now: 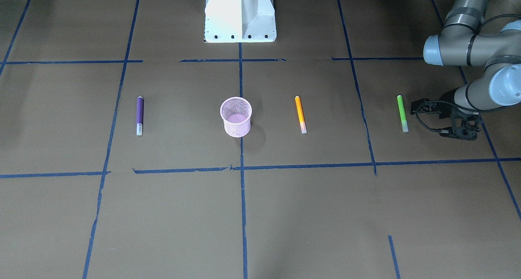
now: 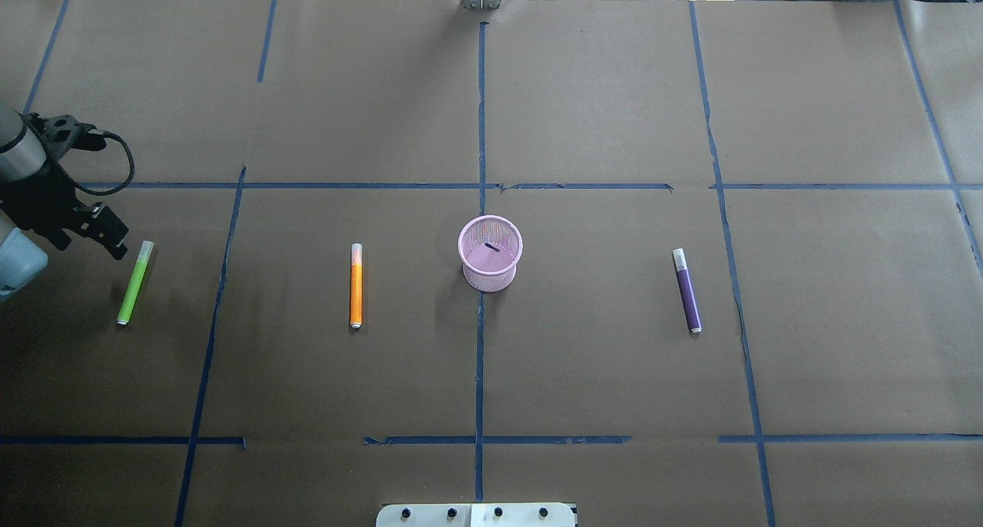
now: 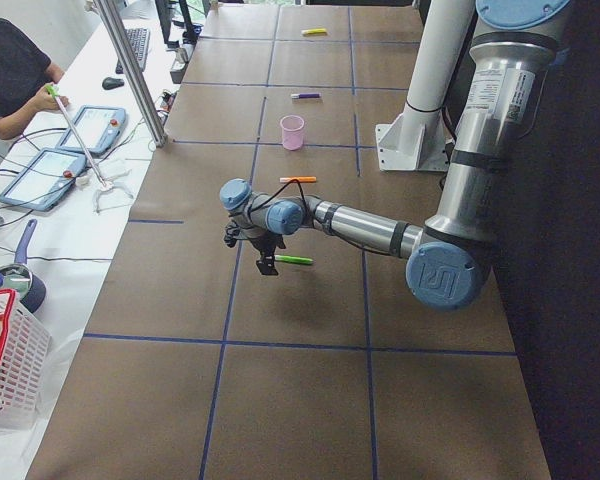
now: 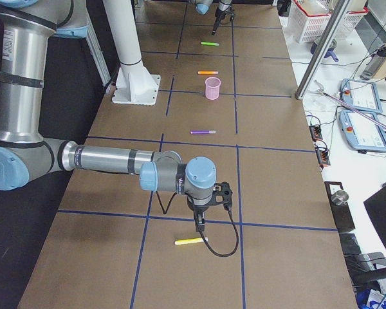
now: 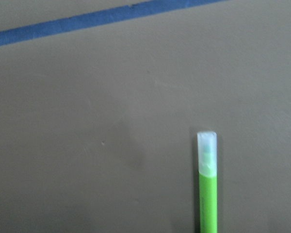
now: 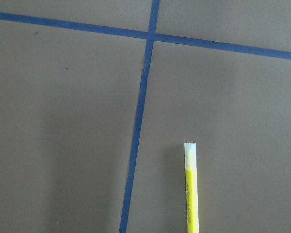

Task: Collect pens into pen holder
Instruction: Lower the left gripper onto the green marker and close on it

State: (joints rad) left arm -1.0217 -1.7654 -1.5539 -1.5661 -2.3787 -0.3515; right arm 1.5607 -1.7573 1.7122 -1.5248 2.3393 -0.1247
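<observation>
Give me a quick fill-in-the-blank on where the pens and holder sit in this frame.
1. The pen nearest the left gripper is ___.
2. The pen holder stands between the orange pen and the ___ pen.
3. The right wrist camera sees a ___ pen.
Missing words: green, purple, yellow.

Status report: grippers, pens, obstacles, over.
Left gripper beside green pen, not holding; jaws open. Right gripper near yellow pen, jaws open. Orange pen, purple pen on table; pen holder without pens. No obstacle seen.
</observation>
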